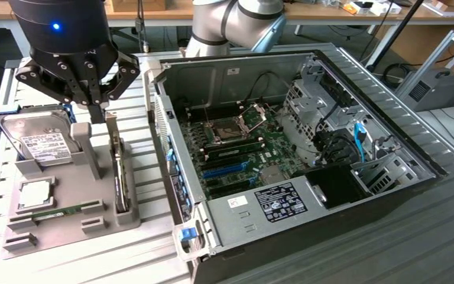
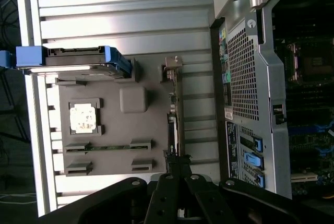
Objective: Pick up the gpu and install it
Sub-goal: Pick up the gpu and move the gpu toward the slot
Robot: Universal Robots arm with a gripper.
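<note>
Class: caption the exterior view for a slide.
Tool above the gpu standing on edge in a grey holder beside the open computer case.

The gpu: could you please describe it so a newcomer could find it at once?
Find the open computer case; on the exterior view's left of it lies a grey holder. The gpu stands on edge along the holder's side nearest the case: a thin dark card, unlike the boxy, white-labelled hard drive.
</note>
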